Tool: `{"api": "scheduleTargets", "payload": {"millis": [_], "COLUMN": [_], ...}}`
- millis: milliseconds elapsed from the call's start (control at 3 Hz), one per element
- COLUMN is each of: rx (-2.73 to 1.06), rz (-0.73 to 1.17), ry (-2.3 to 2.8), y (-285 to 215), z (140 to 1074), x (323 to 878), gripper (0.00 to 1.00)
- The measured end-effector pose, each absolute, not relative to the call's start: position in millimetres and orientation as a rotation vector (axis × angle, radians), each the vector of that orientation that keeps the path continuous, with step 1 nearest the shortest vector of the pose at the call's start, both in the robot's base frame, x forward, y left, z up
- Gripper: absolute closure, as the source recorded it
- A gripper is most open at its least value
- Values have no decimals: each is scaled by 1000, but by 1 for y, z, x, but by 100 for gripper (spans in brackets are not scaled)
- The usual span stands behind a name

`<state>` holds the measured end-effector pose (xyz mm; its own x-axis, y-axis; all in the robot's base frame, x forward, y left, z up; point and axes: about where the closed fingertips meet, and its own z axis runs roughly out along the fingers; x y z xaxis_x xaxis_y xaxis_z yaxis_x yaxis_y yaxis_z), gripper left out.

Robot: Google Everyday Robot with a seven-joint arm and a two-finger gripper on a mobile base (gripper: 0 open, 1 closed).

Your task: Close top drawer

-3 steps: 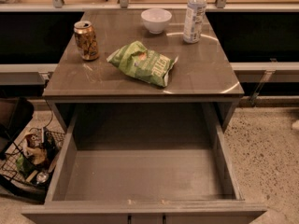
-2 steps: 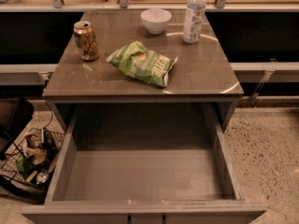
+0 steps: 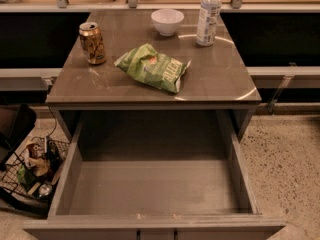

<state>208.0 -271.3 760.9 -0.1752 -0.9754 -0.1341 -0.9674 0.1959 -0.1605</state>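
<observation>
The top drawer (image 3: pixel 150 189) of the grey-brown table (image 3: pixel 220 79) is pulled far out toward the camera. Its bare grey inside is empty and its front edge (image 3: pixel 155 224) runs along the bottom of the view. The handle on its front is out of view. The gripper does not show in the camera view.
On the tabletop lie a green chip bag (image 3: pixel 152 66), a brown can (image 3: pixel 92 43), a white bowl (image 3: pixel 167 21) and a clear water bottle (image 3: pixel 208 15). A wire basket (image 3: pixel 35 169) of odds and ends stands on the speckled floor at left.
</observation>
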Motion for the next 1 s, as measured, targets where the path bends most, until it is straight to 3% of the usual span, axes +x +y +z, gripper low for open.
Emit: {"api": "scheduleTargets", "payload": {"millis": [333,1000], "rx": [-1969,-1973], "rz": [27,30], "ry": [2228,2217], "y": [-244,-229], "z": [736,716], "x": [193,190], "gripper": [100,100]}}
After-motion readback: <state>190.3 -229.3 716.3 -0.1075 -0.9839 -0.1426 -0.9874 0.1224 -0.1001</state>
